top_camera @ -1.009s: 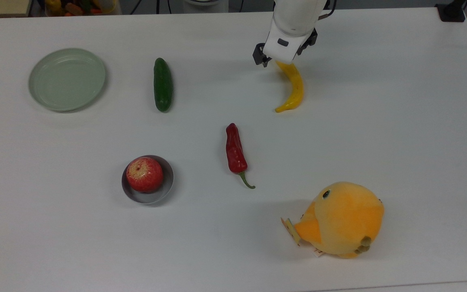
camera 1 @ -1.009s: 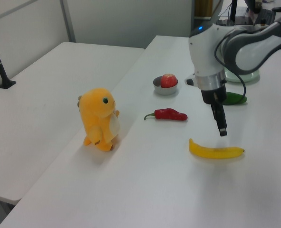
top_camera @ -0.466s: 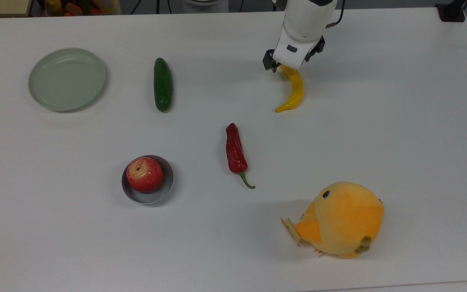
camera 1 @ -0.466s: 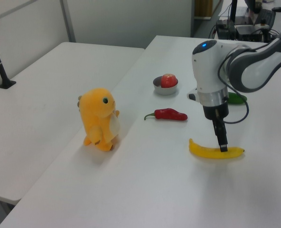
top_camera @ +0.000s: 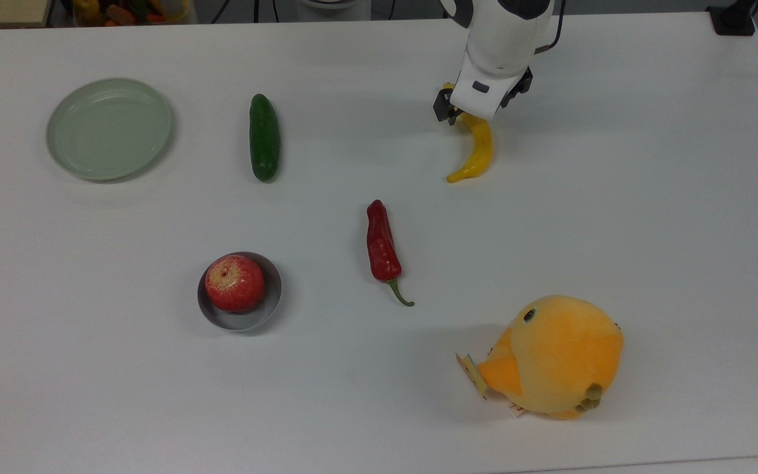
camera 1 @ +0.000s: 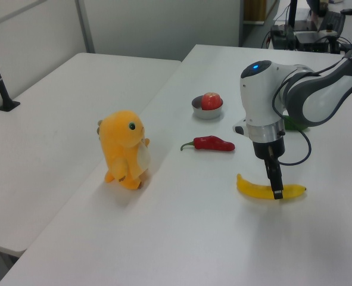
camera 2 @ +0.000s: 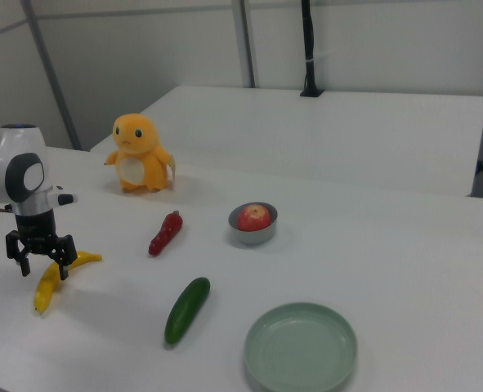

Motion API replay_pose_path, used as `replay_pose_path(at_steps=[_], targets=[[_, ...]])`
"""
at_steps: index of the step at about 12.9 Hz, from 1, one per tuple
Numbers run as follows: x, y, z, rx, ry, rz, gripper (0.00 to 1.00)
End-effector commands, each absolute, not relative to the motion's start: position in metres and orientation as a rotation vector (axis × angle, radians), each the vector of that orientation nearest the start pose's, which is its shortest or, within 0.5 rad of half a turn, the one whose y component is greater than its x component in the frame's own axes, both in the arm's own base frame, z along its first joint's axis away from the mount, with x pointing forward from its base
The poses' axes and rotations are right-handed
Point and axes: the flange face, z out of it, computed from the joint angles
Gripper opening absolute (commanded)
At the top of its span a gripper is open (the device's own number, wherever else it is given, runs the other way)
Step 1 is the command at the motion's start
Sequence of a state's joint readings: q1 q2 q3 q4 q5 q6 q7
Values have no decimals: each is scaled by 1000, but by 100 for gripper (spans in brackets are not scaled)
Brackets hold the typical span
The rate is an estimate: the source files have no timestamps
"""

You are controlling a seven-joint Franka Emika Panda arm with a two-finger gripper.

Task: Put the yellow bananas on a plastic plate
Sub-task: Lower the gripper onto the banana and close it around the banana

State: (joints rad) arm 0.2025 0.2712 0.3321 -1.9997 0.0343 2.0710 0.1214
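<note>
Top view, left to right: pale green plate bare at the table's far left; cucumber; apple in grey bowl; red chilli; banana flat on the table, well apart from the plate. Gripper down over the banana's upper half, fingers spread, apparently straddling it, contact unclear. Plush chick at the top view's lower right.

1. From the top view, my arm covers the banana's upper stretch.
2. In the left view, the arm hides most of the cucumber.
3. The top view's upper edge crops a bin of blurred items.
</note>
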Motion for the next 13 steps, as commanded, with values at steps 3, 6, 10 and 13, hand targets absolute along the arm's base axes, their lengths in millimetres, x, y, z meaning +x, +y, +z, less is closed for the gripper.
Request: replay_pose_path(at_steps=[3, 6, 10, 13], targets=[[495, 294, 307, -3039, -611, 310, 70], [495, 294, 306, -3041, -613, 312, 48], [495, 294, 306, -3040, -616, 317, 37], [495, 293, 308, -3042, -617, 321, 31]])
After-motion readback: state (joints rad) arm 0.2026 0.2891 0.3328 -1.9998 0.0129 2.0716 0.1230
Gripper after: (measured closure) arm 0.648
